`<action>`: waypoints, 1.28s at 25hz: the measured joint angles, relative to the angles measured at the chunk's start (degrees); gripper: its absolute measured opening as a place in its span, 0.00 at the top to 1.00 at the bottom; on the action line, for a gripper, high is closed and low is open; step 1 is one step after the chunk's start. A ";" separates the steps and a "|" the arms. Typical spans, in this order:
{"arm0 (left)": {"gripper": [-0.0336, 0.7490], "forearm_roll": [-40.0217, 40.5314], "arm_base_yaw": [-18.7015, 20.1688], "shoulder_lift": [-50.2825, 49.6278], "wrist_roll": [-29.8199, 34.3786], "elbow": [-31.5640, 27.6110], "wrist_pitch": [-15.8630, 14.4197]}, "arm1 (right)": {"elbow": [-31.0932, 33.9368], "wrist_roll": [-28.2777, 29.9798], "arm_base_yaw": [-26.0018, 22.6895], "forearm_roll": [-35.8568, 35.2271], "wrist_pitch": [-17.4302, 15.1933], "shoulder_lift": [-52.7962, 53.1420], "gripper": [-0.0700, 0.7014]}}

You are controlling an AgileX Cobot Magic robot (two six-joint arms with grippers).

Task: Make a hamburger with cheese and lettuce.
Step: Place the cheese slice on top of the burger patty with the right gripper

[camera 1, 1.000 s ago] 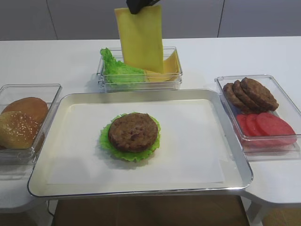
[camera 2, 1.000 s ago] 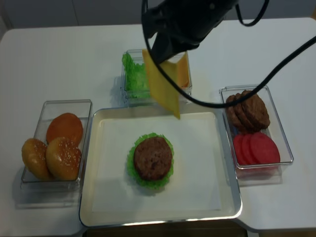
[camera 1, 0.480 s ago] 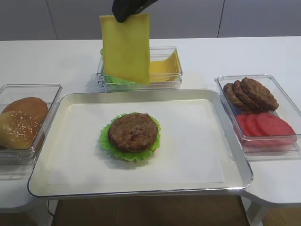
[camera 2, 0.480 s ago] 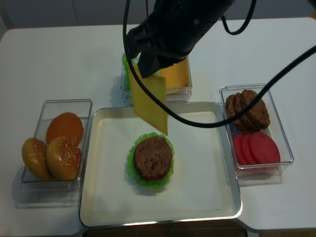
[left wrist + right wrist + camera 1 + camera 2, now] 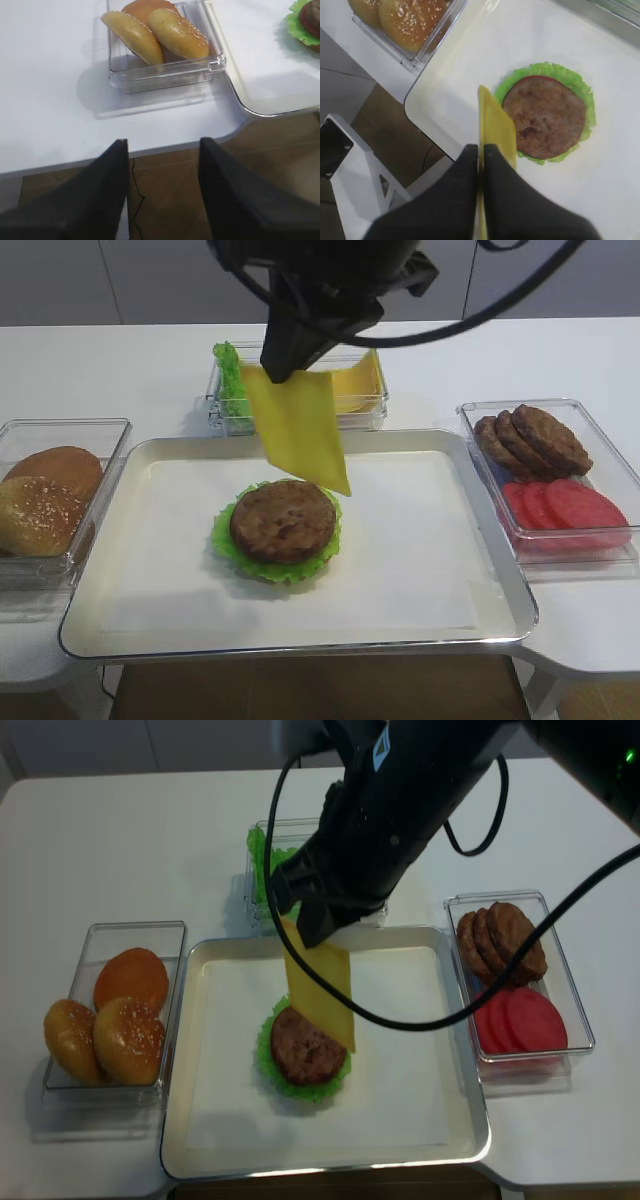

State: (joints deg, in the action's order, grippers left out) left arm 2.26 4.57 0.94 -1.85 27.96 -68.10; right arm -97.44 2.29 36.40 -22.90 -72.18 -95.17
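The cheese [image 5: 298,430] is being placed: it hangs above the tray [image 5: 480,625], its low corner just over the patty [image 5: 283,520], which lies on the lettuce [image 5: 228,545]. Next it likely needs lowering and laying flat. The right gripper [image 5: 481,155] is pinched tight on the cheese's top edge.

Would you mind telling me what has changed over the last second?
The right gripper, still shut on the cheese, carried it from above the rear bin down and forward to hang just over the hamburger. The hamburger, tray and bins have not moved.
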 joint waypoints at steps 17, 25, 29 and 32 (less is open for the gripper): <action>0.52 0.00 0.00 0.00 0.00 0.00 0.00 | 1.18 2.28 0.89 -4.51 0.36 -2.48 0.86; 0.52 0.00 0.00 0.00 0.00 0.00 0.00 | 1.18 2.51 2.85 -4.51 0.64 -6.12 0.86; 0.52 0.00 0.00 0.00 0.00 0.00 0.00 | 1.18 3.06 2.85 -3.81 0.87 -7.37 0.86; 0.52 0.00 0.00 0.00 0.00 0.00 0.00 | 1.18 3.59 2.85 -3.72 0.87 -7.97 0.86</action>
State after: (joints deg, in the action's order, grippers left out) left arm 2.26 4.57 0.94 -1.85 27.96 -68.10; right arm -96.27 5.88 39.25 -26.62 -71.31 -103.14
